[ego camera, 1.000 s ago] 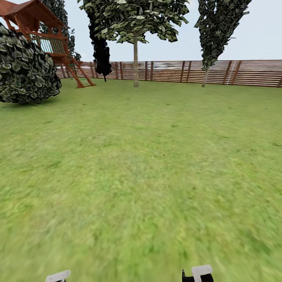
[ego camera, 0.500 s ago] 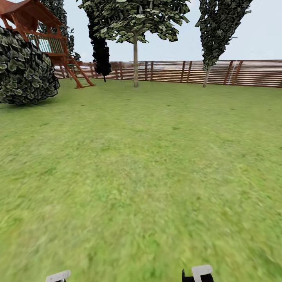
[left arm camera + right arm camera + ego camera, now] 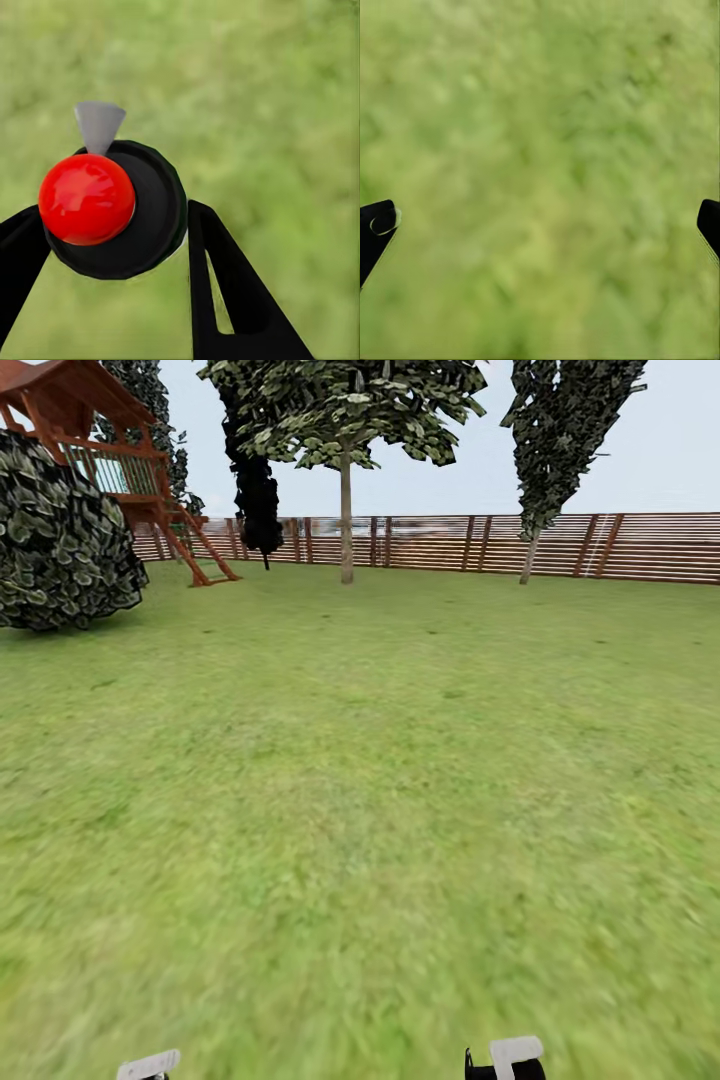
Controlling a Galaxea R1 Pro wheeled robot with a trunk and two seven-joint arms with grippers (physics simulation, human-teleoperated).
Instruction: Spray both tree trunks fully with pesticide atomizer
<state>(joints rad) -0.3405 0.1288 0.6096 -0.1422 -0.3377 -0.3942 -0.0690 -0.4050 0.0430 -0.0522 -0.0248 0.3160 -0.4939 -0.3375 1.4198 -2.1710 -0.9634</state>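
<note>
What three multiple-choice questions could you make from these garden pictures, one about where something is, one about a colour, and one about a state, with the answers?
1. Where does the wooden play tower stand in the head view?
A. Far left, by the fence
B. Far right
C. Mid-lawn, up close

2. What colour is the round top of the spray bottle?
A. Blue
B. Red
C. Yellow

3. What state is the right gripper in?
A. Shut on the bottle
B. Shut on nothing
C. Open, with only grass between its fingers

Answers:
1. A, the tower and its ladder sit at the upper left, behind a round bush.
2. B, the left wrist view shows a shiny red ball on the black bottle, which the left gripper clamps.
3. C, the right wrist view shows the two fingertips far apart at opposite edges.
</note>
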